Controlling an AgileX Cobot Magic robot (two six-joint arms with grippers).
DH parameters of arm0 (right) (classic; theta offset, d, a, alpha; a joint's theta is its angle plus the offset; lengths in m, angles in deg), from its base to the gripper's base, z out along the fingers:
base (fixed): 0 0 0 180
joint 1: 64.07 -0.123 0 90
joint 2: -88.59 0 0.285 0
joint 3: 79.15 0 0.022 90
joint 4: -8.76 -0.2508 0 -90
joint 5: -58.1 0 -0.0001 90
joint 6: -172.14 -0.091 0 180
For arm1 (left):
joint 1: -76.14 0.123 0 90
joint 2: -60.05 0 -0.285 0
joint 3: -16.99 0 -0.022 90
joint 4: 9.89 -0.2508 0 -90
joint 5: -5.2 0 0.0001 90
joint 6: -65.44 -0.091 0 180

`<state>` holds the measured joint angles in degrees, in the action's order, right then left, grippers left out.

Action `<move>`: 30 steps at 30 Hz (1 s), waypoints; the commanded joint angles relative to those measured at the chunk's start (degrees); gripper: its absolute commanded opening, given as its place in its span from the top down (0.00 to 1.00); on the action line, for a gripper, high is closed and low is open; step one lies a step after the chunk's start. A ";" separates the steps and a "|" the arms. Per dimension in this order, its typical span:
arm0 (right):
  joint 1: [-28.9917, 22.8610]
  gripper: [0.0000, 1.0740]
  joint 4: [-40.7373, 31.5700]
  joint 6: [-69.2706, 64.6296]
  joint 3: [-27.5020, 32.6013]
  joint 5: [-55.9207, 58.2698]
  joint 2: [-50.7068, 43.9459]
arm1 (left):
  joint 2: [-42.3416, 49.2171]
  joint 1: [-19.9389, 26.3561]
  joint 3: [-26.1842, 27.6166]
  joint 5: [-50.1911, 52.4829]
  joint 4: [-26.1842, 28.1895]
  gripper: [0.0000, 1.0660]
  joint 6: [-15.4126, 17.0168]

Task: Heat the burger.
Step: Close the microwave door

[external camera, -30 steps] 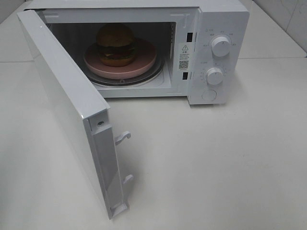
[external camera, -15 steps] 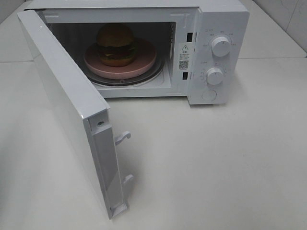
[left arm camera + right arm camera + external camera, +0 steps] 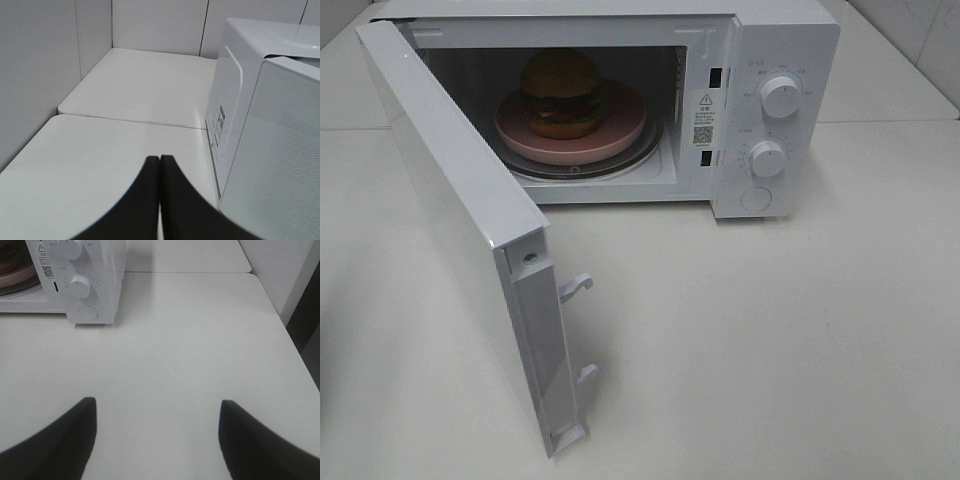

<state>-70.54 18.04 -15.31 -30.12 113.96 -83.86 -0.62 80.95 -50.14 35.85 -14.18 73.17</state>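
The white worktop bears the microwave, its door swung wide. Inside, the pink plate carries the burger. My left pincer is closed on nothing; my right pincer gapes, empty, over bare worktop.

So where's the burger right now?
In the high view, the burger sits on the pink plate inside the microwave, left of its control panel, with the door standing open.

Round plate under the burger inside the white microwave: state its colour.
Pale pink; the round plate shows best in the exterior high view.
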 commanded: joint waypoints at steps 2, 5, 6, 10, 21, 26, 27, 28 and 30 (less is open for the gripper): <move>0.29 0.36 0.00 0.46 0.06 -0.80 -1.72 | -8.08 0.11 1.66 7.28 -7.56 1.00 6.42; 0.29 0.36 0.00 0.46 0.06 -0.80 -1.72 | -12.26 0.11 2.64 11.29 -13.18 1.00 10.54; 0.29 0.36 0.00 0.46 0.06 -0.80 -1.72 | -12.26 0.11 2.64 11.29 -13.18 1.00 10.54; 0.29 0.36 0.00 0.46 0.06 -0.80 -1.72 | -19.37 0.11 4.24 18.33 -18.45 1.00 11.34; 0.29 0.36 0.00 0.46 0.06 -0.80 -1.72 | -31.05 -1.72 9.34 23.15 -18.05 1.00 12.03; 0.29 0.36 0.00 0.46 0.06 -0.80 -1.72 | -35.24 -6.07 13.24 23.15 -16.27 1.00 8.77; 0.29 0.36 0.00 0.46 0.06 -0.80 -1.72 | -36.04 -6.99 13.92 23.15 -15.13 1.00 8.31; 0.29 0.36 0.00 0.46 0.06 -0.80 -1.72 | -36.04 -6.99 13.92 23.15 -15.13 1.00 8.31; 0.29 0.36 0.00 0.46 0.06 -0.80 -1.72 | -37.30 -8.59 15.18 23.15 -13.41 1.00 8.02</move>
<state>-70.54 18.04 -15.31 -30.12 113.96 -83.86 -38.04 72.75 -35.47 58.25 -28.74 81.71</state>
